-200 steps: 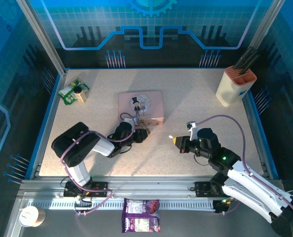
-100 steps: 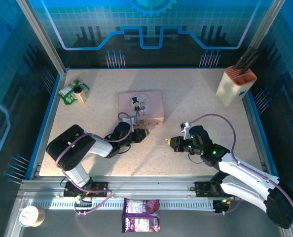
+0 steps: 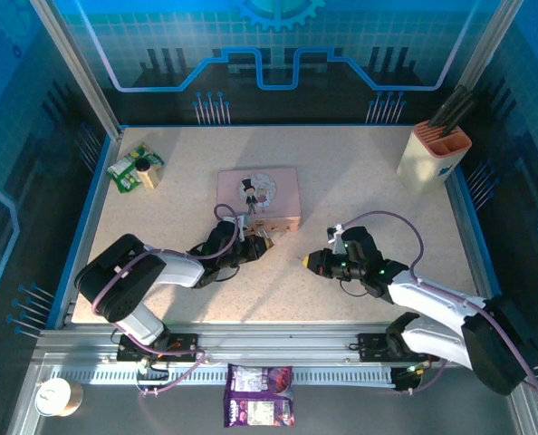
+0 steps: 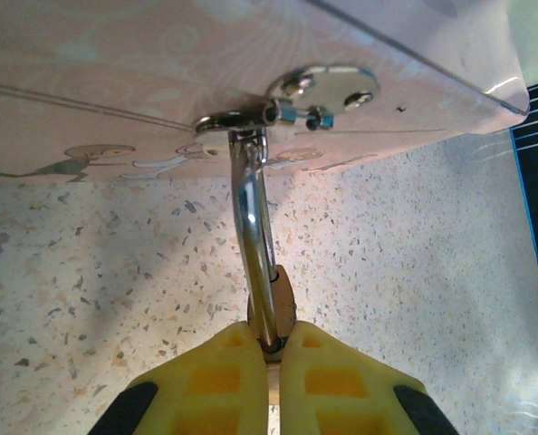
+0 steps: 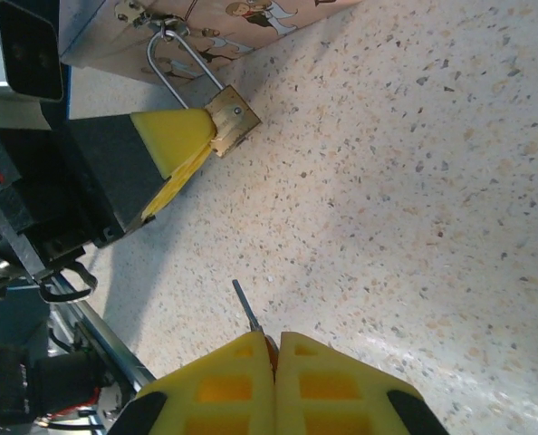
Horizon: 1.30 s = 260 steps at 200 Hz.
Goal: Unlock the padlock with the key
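One padlock (image 5: pixel 231 116), its shackle through the hasp of one pink tin (image 3: pixel 285 195), sits pinched by its brass body in the closed left gripper (image 4: pixel 271 339), while the right wrist view shows one key (image 5: pixel 245 308) jutting from the clamped right gripper (image 5: pixel 273 349), well apart.

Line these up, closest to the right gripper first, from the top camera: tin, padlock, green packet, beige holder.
1. Padlock, just left of the right gripper.
2. Tin, beyond the padlock.
3. Beige holder, far right corner.
4. Green packet, far left.
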Available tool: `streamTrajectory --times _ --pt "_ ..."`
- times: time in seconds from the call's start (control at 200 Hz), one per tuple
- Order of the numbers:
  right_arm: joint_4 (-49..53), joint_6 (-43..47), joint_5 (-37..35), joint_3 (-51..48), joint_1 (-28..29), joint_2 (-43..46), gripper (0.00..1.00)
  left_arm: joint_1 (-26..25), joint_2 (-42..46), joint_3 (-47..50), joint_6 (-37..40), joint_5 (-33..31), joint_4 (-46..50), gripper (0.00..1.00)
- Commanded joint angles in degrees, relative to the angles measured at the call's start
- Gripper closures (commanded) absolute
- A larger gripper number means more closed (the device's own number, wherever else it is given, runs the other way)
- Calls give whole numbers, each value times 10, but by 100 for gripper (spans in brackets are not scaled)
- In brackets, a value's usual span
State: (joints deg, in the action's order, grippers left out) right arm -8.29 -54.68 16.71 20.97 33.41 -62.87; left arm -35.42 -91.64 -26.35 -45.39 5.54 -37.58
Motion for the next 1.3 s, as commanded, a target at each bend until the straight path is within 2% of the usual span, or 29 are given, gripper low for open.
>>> streamTrajectory --times 0.0,0.19,0.395,0.585,0.901,1.296 --pt "-65 -42 28 -5 -12 -19 100 2 24 -31 -18 26 -20 98" --pt "-119 -82 36 -2 -23 -64 100 -2 17 -35 -37 39 -47 100" --pt "-186 -119 78 -1 -49 -120 100 -16 29 -47 -26 37 -27 100" --pt "-250 -147 103 -1 -52 -171 100 -17 23 -44 -38 33 -57 100" --pt "-373 -195 114 -26 -49 -238 100 -33 2 -51 -77 15 -86 100" --pt "-439 -210 98 -48 -45 -263 100 -47 28 -51 -119 -15 -52 100"
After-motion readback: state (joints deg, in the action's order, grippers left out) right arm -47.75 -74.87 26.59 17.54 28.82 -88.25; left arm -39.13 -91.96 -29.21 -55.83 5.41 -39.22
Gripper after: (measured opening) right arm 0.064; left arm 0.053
